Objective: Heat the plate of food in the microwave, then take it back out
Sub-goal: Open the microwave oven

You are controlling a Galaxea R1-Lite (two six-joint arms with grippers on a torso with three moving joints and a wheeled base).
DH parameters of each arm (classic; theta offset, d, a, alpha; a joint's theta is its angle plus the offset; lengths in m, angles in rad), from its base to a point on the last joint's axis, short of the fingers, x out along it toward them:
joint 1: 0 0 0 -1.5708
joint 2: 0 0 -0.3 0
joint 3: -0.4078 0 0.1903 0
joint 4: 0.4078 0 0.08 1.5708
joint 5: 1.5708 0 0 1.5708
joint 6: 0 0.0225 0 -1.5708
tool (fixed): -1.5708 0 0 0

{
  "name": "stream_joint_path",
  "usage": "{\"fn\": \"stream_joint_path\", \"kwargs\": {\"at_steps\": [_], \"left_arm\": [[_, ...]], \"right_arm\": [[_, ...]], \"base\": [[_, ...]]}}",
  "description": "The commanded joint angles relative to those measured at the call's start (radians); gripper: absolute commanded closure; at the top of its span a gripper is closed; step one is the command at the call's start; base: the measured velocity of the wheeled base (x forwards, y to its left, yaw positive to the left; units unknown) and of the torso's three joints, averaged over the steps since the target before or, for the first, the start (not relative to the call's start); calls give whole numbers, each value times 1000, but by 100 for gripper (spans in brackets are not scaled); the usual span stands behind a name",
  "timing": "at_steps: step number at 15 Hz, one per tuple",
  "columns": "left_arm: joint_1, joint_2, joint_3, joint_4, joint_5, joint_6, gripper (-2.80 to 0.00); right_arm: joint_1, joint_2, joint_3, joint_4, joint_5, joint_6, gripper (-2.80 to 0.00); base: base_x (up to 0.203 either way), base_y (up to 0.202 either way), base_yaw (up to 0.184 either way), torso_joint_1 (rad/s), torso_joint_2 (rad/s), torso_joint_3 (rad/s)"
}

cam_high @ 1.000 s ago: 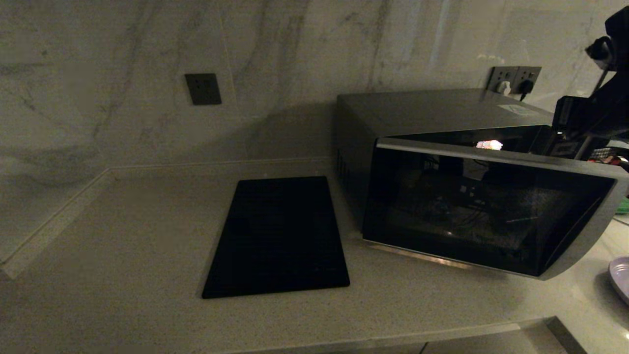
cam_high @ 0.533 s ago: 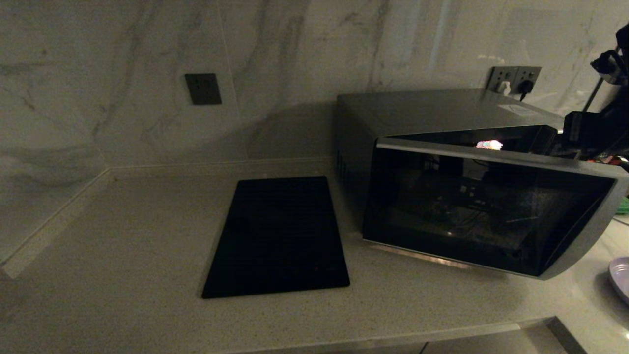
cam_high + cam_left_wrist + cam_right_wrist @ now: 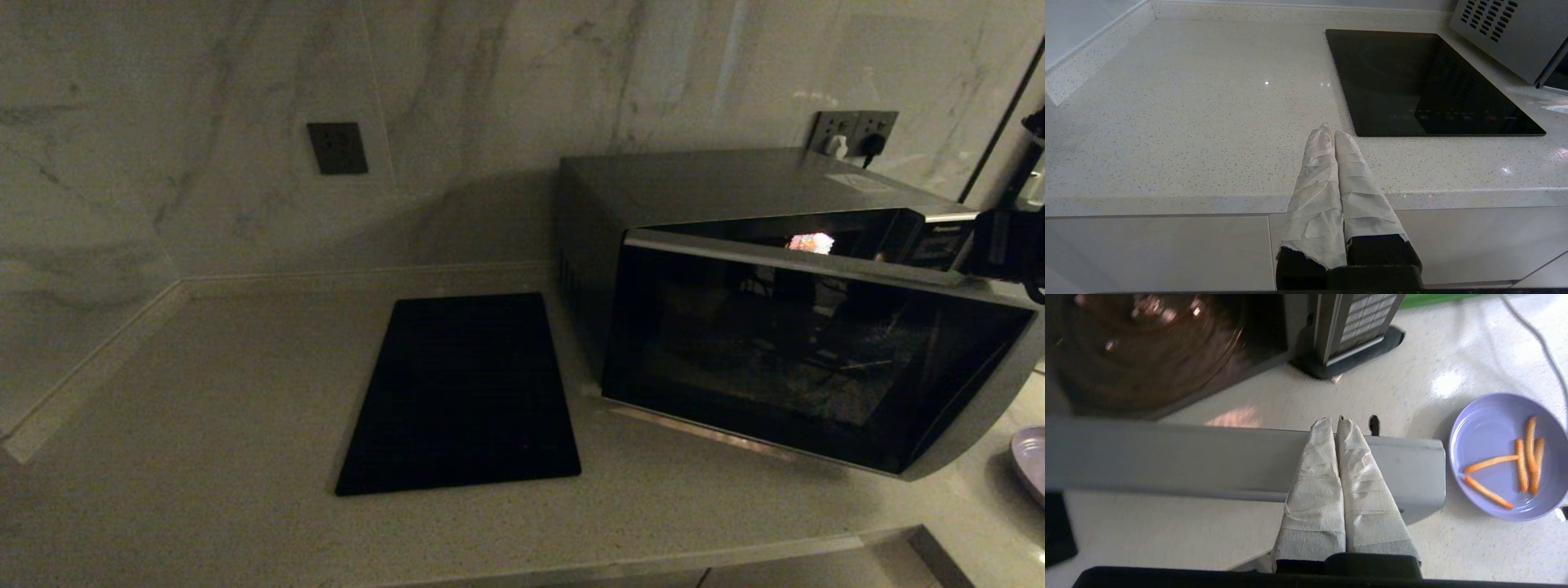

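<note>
The microwave (image 3: 718,184) stands at the right of the counter with its dark glass door (image 3: 784,351) swung part open. My right gripper (image 3: 1336,420) is shut and empty, its taped fingers lying over the door's grey top edge (image 3: 1167,457) near the free end. The plate of food (image 3: 1486,433), lavender with several orange sticks (image 3: 1521,465), sits on the counter just past that door end; only its rim (image 3: 1030,457) shows in the head view. The turntable (image 3: 1147,347) shows inside the oven. My left gripper (image 3: 1329,131) is shut and parked at the counter's front edge.
A flat black cooktop (image 3: 465,392) lies left of the microwave. The button panel (image 3: 1359,322) stands beyond the door, with a green board (image 3: 1429,299) behind it. A cable (image 3: 1535,339) runs over the counter near the plate. Wall sockets (image 3: 853,131) sit behind the oven.
My right arm has drawn back to the right, almost out of the head view. The microwave door has swung a little wider with it.
</note>
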Motion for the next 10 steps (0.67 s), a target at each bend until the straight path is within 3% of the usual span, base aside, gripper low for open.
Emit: {"fn": "stream_joint_path", "kwargs": {"at_steps": [1, 5, 10], "left_arm": [[0, 2, 0, 0, 0, 0, 0], [0, 2, 0, 0, 0, 0, 0], [0, 2, 0, 0, 0, -1, 0]], "right_arm": [[11, -68, 50, 35, 41, 1, 0], [26, -154, 83, 139, 146, 2, 0], [112, -249, 205, 145, 166, 2, 0]], "base": [[0, 0, 0, 0, 0, 0], [0, 0, 0, 0, 0, 0], [0, 0, 0, 0, 0, 0]]}}
